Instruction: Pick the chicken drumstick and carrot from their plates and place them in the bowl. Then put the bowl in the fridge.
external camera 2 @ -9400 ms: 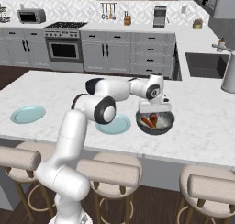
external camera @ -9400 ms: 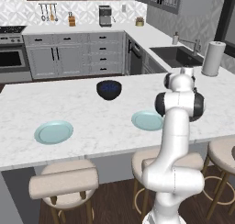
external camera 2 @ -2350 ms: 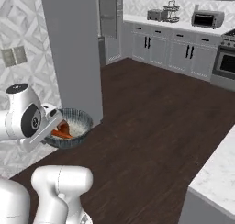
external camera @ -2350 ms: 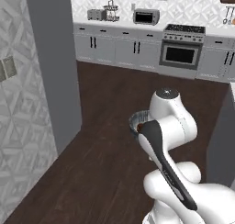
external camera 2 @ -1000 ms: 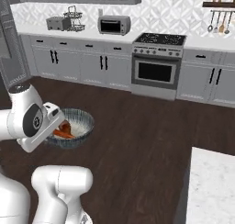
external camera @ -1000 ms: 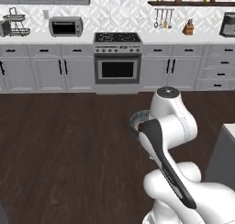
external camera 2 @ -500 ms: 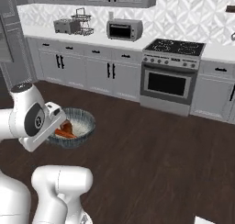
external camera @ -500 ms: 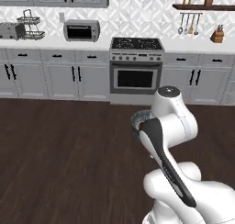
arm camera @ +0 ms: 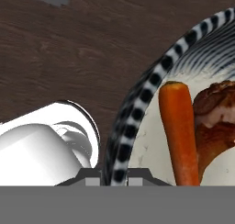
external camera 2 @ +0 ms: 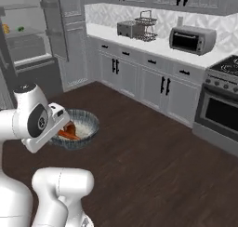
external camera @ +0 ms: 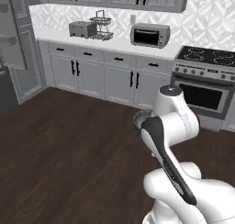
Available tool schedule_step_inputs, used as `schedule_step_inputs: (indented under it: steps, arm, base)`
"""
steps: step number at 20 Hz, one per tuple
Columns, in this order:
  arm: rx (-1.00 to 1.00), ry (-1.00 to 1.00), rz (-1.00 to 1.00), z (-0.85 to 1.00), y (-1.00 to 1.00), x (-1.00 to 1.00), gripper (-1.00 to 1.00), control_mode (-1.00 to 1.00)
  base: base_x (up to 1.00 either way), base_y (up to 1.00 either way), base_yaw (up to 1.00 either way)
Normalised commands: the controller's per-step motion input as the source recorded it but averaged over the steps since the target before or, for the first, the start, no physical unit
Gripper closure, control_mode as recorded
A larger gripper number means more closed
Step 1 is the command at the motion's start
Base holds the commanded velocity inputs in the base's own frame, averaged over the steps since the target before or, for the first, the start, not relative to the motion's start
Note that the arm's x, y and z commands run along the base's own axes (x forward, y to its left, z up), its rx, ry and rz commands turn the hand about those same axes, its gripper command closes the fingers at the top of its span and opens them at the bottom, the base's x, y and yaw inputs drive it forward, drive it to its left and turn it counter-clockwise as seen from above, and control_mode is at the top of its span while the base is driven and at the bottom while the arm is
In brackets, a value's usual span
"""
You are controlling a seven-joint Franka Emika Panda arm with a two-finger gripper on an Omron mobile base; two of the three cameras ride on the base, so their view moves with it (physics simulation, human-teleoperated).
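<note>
With the gripper (arm camera: pixel 114 176) clamped on the rim of the bowl (external camera 2: pixel 88 121) at mid-left of the right base view, carrot (arm camera: pixel 180 131) and chicken drumstick (arm camera: pixel 215 120) inside, a sharp turn toward the open fridge (external camera 2: pixel 28 49) at upper left could tip it and spill them.

One bowl (external camera 2: pixel 79 128), one carrot (arm camera: pixel 180 131), one chicken drumstick (arm camera: pixel 215 122), one toaster oven (external camera 2: pixel 192 40), one toaster (external camera 2: pixel 128 29), one dish rack (external camera 2: pixel 145 26).

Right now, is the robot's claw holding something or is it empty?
Claw: shut on the rim of the bowl, which is held up over the floor, with the carrot and chicken drumstick inside.
</note>
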Motion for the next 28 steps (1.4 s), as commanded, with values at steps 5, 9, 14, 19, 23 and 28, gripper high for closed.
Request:
schedule_step_inputs:
  steps: [5, 9, 14, 19, 23, 28]
  arm:
    - [0.0, 0.0, 0.0, 0.0, 0.0, 0.0, 1.0, 1.0]
    - [0.0, 0.0, 0.0, 0.0, 0.0, 0.0, 1.0, 1.0]
    - [0.0, 0.0, 0.0, 0.0, 0.0, 0.0, 1.0, 1.0]
    - [0.0, 0.0, 0.0, 0.0, 0.0, 0.0, 1.0, 1.0]
    - [0.0, 0.0, 0.0, 0.0, 0.0, 0.0, 1.0, 1.0]
    - [0.0, 0.0, 0.0, 0.0, 0.0, 0.0, 1.0, 1.0]
  base:
    - [1.0, -0.13, 0.71]
    - [1.0, -0.27, 0.61]
    - [1.0, -0.27, 0.6]
    - [1.0, -0.3, 0.58]
    - [1.0, -0.64, 0.34]
    - [1.0, -0.98, 0.14]
